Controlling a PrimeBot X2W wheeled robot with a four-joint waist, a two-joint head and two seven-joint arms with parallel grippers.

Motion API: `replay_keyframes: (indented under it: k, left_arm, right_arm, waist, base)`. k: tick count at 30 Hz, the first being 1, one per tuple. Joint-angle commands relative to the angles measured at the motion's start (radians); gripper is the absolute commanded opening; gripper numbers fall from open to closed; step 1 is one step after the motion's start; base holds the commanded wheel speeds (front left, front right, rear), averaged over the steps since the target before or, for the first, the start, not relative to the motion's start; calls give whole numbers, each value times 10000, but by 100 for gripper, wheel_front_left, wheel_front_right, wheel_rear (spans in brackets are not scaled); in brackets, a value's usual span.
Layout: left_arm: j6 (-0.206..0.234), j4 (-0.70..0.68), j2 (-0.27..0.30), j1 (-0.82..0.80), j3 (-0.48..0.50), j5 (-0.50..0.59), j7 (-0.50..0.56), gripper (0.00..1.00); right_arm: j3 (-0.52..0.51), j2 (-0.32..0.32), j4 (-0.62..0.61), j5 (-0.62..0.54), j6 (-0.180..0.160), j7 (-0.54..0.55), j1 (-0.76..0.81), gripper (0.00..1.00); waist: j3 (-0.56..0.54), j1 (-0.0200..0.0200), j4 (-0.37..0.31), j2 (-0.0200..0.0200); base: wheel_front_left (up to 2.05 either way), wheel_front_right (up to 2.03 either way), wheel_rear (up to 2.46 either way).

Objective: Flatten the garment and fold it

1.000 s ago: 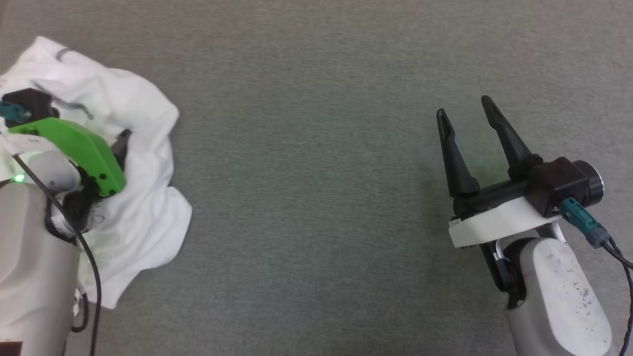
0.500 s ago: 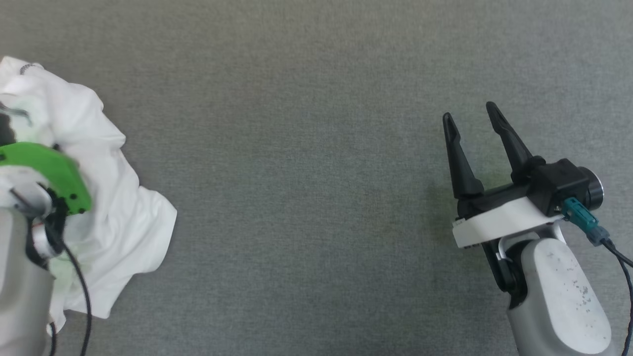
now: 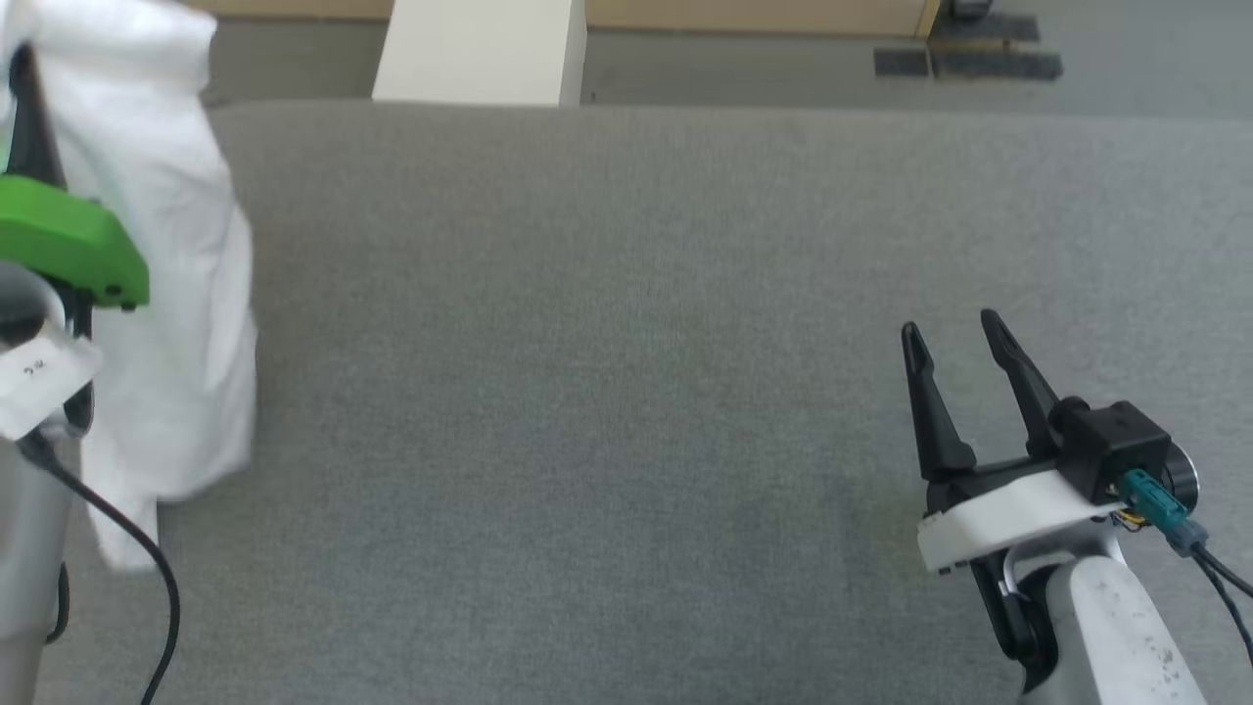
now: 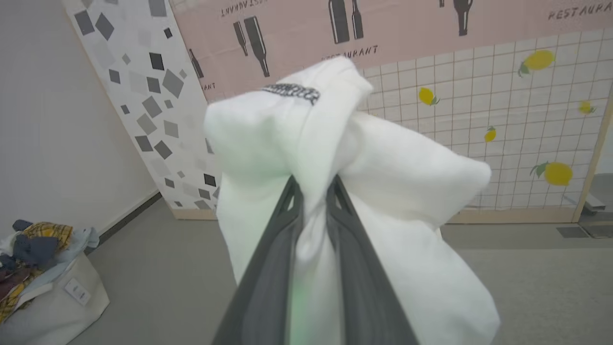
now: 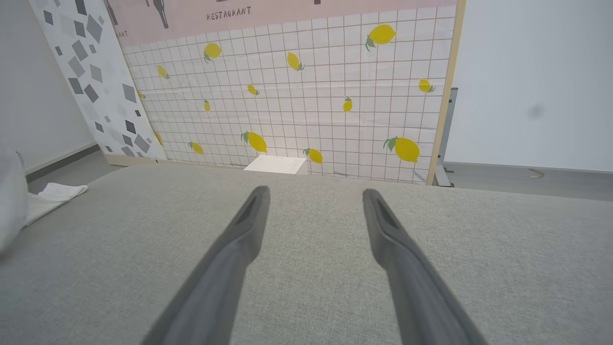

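Pink "RESTAURANT" panel (image 4: 407, 28) behind white garment (image 4: 392, 191)

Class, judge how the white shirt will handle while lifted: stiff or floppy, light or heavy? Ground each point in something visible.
Probably floppy: the shirt hangs in loose folds from the left gripper. Likely light: a narrow pinch of cloth carries the whole bundle. It may bunch rather than lie flat when set down.

Left gripper (image 4: 313, 184) has a green mount (image 3: 69, 240), right gripper (image 3: 954, 328) white — dark fingers (image 3: 930, 411), black cables (image 3: 147, 558).
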Motion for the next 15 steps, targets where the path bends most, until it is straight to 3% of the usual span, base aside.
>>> replay_keyframes:
  k: [1, 8, 15]
  left_arm:
    - [-44, -248, 1, -324, -100, 162, -31, 0]
    - [-293, -994, -554, -1489, -833, 216, 371, 0]
    - [-725, -955, -1626, -2907, -1728, 55, 487, 0]
  right_arm:
    - [-62, -3, -19, 87, -17, 39, 207, 100]
    - [-182, -3, -262, 144, -17, 217, 729, 100]
    - [-177, -3, -475, 69, -17, 440, 946, 100]
  waist:
    - [-1123, 1, -202, -1]
    - [-1628, 1, -1137, -1]
    - [-1727, 1, -2359, -1]
  base:
    - [0, 0, 0]
    - [0, 0, 0]
    - [0, 0, 0]
